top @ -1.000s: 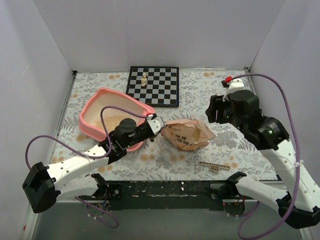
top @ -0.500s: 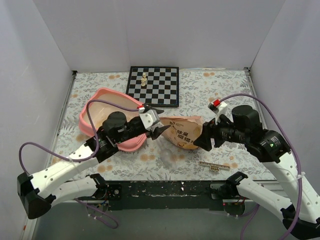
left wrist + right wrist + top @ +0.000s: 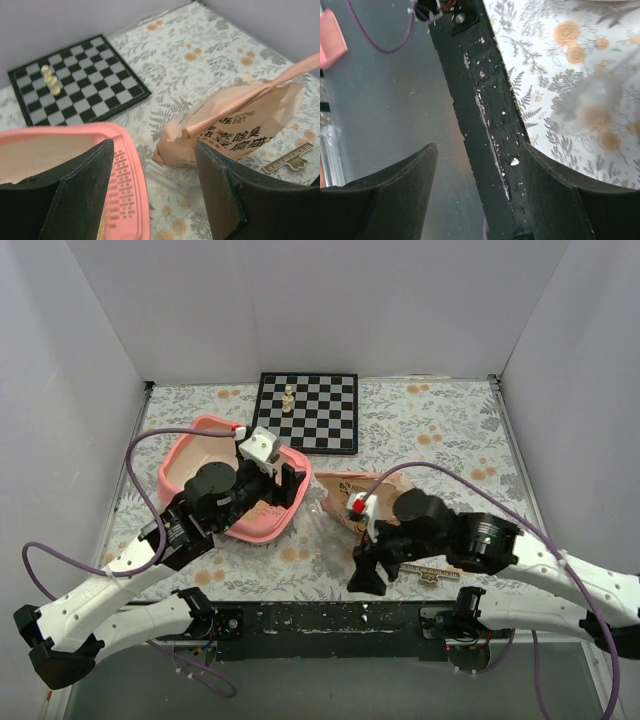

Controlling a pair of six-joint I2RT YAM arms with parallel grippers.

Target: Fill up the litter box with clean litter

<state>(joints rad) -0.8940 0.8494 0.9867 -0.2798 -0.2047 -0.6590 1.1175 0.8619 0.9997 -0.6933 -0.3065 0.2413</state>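
The salmon-pink litter box (image 3: pixel 178 453) sits at the left, with tan clean litter (image 3: pixel 188 474) inside; the left wrist view shows its slotted grate (image 3: pixel 125 185) and the litter (image 3: pixel 40 160). My left gripper (image 3: pixel 284 486) hovers open over the box's right rim, nothing between its fingers (image 3: pixel 154 146). A tan litter bag (image 3: pixel 340 492) lies on the table to the right of the box (image 3: pixel 240 125). My right gripper (image 3: pixel 367 578) is open and empty in front of the bag, pointing down at the black strip (image 3: pixel 485 125) along the table's near edge.
A chessboard (image 3: pixel 310 412) with a pale chess piece (image 3: pixel 289 398) lies at the back. A small wooden keyboard-shaped piece (image 3: pixel 430 572) rests near the front edge. A clear plastic scoop (image 3: pixel 170 175) lies between box and bag. White walls enclose the table.
My left gripper opened, let go of the bag's edge and drew back left over the box. My right arm swung down and left to the near edge, in front of the bag.
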